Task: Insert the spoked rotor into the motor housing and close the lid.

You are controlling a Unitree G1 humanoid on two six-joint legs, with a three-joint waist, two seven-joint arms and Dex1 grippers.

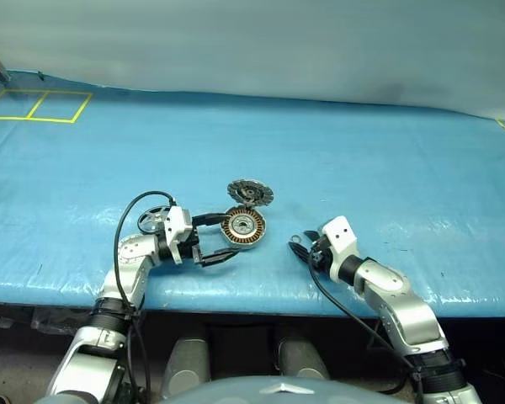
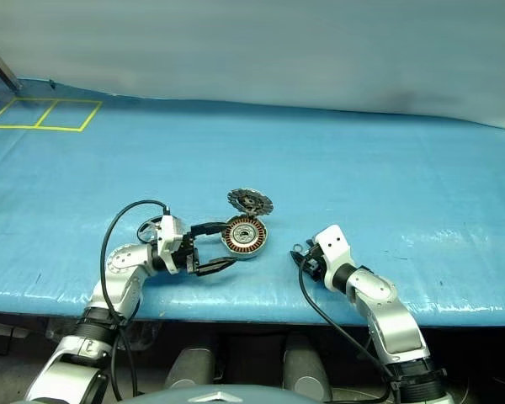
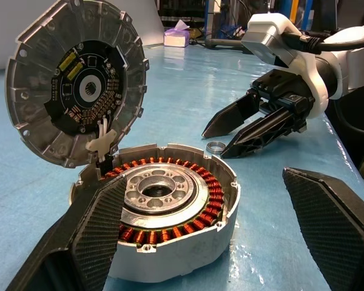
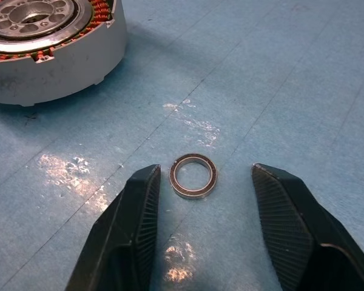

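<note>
The spoked rotor (image 1: 152,220) lies flat on the blue desk (image 1: 362,168), just behind the left wrist and partly hidden by its cable. Judged from its thin rim and slim spokes, it is light and fairly stiff. Take hold across the outer rim, not by a spoke.

The left end effector (image 1: 223,236) is fully open and holds nothing. Its fingers stand on either side of the motor housing (image 1: 243,227), one close beside the wall, the other well apart.

The housing sits flat on the desk, copper windings up, with its centre unoccupied. It looks solid and heavy for its size, with a smooth wall that may slip.

The lid (image 1: 250,192) stands upright at the far rim, with a circuit board on its inner face.

A small loose ring (image 4: 193,175) lies to the right of the housing. The right end effector (image 2: 307,257) is about half open with a finger on each side of this ring, touching neither side.
</note>
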